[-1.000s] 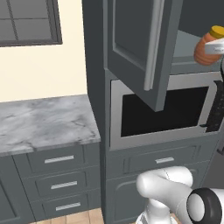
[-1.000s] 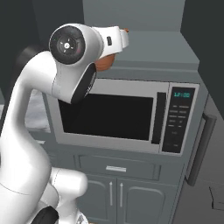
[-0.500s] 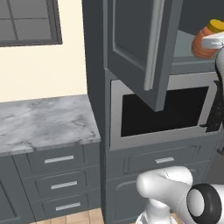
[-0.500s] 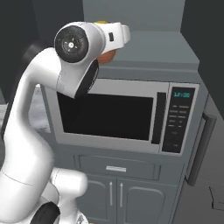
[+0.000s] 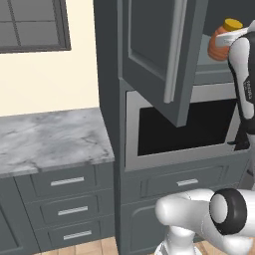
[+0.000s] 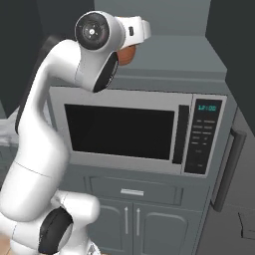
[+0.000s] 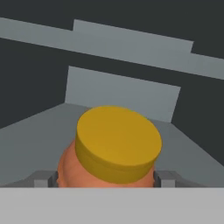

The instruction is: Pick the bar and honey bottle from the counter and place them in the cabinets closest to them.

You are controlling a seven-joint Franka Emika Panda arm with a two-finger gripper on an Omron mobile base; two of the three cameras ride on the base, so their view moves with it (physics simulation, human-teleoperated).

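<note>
One honey bottle [image 7: 111, 151] pinched between the hand's [image 7: 106, 179] fingers inside the open cabinet [image 5: 154, 50]; bottle base hidden, shelf walls near.

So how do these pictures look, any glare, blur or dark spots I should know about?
Left base view: even flat light, no glare; the honey bottle sits sharp in the open cabinet. Right base view: the arm hides most of the bottle, and the cabinet recess is dim. Hand view: soft and blocky, the yellow cap looming large, the cabinet's back a lighter grey.
</note>
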